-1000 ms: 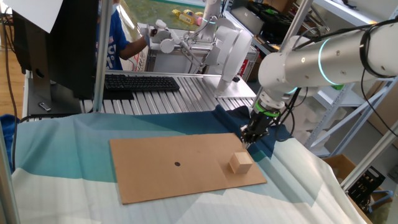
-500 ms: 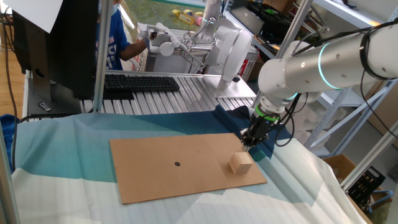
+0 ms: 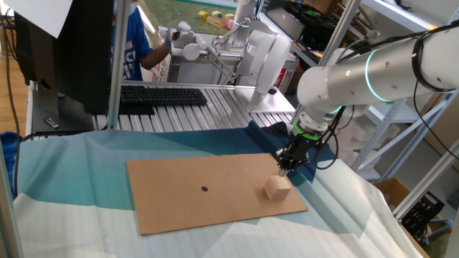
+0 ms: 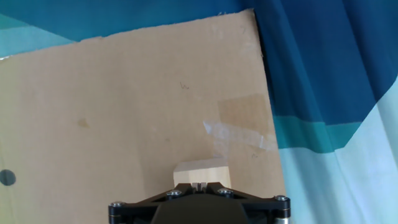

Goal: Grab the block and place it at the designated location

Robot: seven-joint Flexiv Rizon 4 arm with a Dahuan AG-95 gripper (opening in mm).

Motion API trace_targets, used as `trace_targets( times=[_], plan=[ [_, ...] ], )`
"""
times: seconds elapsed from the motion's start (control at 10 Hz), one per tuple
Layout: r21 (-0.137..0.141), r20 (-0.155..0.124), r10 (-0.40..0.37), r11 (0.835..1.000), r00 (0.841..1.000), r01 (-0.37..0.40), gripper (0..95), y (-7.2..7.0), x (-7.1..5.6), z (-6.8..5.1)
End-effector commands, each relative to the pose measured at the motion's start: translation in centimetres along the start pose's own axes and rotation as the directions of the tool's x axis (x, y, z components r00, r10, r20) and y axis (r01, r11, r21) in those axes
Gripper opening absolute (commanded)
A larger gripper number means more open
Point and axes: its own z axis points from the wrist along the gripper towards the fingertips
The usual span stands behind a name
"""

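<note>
The block (image 3: 277, 188) is a small light-tan wooden cube resting on the right part of the brown cardboard sheet (image 3: 186, 204). In the hand view the block (image 4: 201, 172) lies just beyond the fingertips at the bottom edge. My gripper (image 3: 285, 165) hangs above and slightly behind the block, apart from it, jaws shut with nothing between them. In the hand view the gripper (image 4: 199, 185) shows its two fingertips pressed together. The designated location (image 3: 204, 189) is a tiny dark dot near the sheet's middle, and the same dot (image 4: 6, 178) sits at the hand view's left edge.
Blue and teal cloth (image 3: 72, 186) covers the table around the cardboard. Behind it lie a black keyboard (image 3: 161, 94) and a metal roller bed (image 3: 222, 107). A person in blue (image 3: 136, 46) stands at the back. A strip of clear tape (image 4: 236, 132) is stuck on the cardboard.
The gripper has drifted slightly down and toward the block. The block and cardboard have not moved.
</note>
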Motion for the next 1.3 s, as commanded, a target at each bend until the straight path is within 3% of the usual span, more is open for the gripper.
trace_targets(
  times=[0.1, 0.6, 0.8, 1.0, 1.3],
  plan=[
    [-0.007, 0.001, -0.028, 1.0, 1.0, 0.028, 0.0, 0.05, -0.11, -0.02],
    [0.007, -0.038, -0.03, 1.0, 0.999, 0.03, 0.0, 0.05, -0.11, -0.02],
    [0.039, -0.073, -0.024, 0.999, 0.997, 0.027, 0.0, 0.05, -0.11, -0.02],
    [0.052, -0.087, -0.025, 0.998, 0.996, 0.029, 0.0, 0.05, -0.11, -0.02],
    [0.055, -0.078, -0.004, 0.998, 0.997, 0.009, 0.0, 0.05, -0.11, -0.02]
  ],
)
